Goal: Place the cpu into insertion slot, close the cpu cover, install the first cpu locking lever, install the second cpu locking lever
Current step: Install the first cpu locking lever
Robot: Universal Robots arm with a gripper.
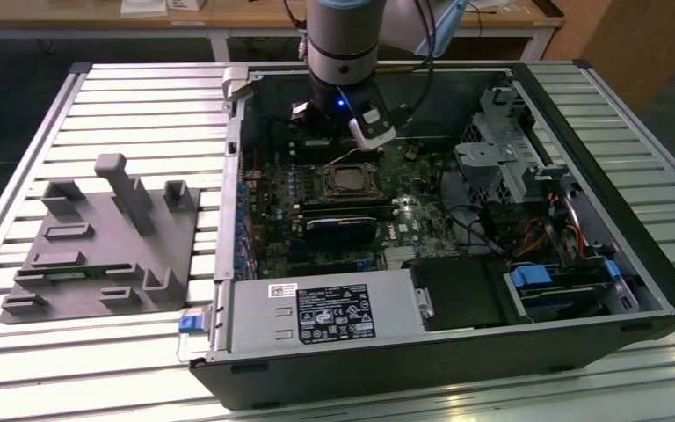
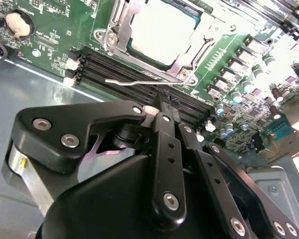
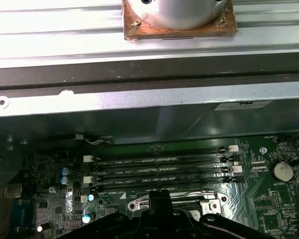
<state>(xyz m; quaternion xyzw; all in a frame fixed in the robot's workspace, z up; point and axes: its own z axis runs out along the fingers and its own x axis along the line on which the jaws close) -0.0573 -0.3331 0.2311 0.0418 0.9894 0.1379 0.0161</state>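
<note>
The cpu (image 2: 162, 27) lies with its pale metal face up in the insertion slot (image 1: 347, 181) on the green board. The silvery cpu cover (image 2: 185, 63) lies flat around it. One thin wire locking lever (image 2: 134, 81) stands free beside the socket, over the black memory slots; the lever (image 3: 192, 193) also shows in the first wrist view. My gripper (image 2: 161, 101) hovers just beside this lever, fingertips together with nothing seen between them. In the exterior view the gripper (image 1: 359, 151) hangs over the socket's far edge.
The open computer case (image 1: 654, 290) rests on a slatted metal table (image 1: 138, 97). Long black memory slots (image 3: 162, 162) run beside the socket. A grey parts fixture (image 1: 103, 242) sits at the exterior view's left. Drive cages and cables (image 1: 526, 185) crowd the right.
</note>
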